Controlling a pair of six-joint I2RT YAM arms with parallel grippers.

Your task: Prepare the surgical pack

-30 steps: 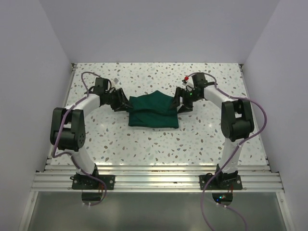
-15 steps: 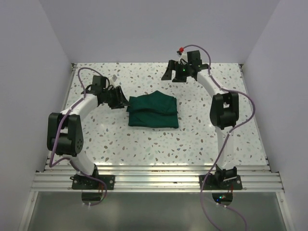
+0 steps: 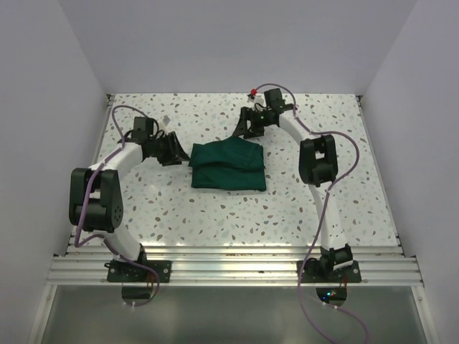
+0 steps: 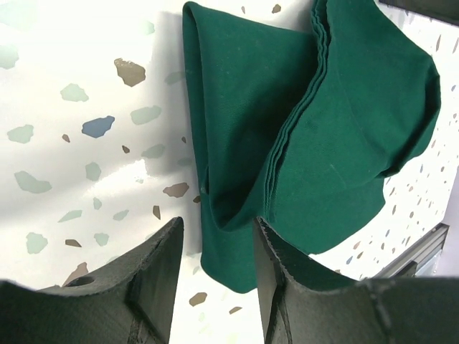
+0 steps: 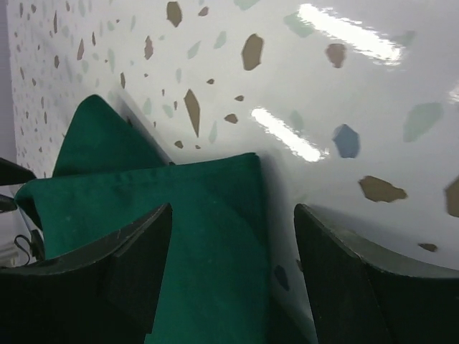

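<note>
From the top view, the surgical pack [image 3: 228, 166] lies folded near the middle of the bench [image 3: 287, 208], its long axis running left to right. My left hand [image 3: 179, 152] sits at its left short edge and my right hand [image 3: 244, 129] is at the peak near the middle of its far edge, so each arm has its own end of the cloth in reach. I judge the left the closer of the two. Through the left wrist camera, the left hand [image 4: 215, 287] has its jaws parted at a middling gap. The near corner of the surgical pack [image 4: 308, 122] pokes in between them and the stacked fold layers run away from me. Nothing is pinched yet, with bare bench showing beside one finger. Through the right wrist camera, the right hand [image 5: 229, 287] is spread wide over a squared corner of the surgical pack [image 5: 143, 208], holding nothing. The cloth lies toward one finger and glossy bench toward the other. The bench [image 5: 323, 86] is smooth, speckled and shiny, so I expect the fabric to slide if nudged. Plain white walls [image 3: 237, 43] close in three sides.
</note>
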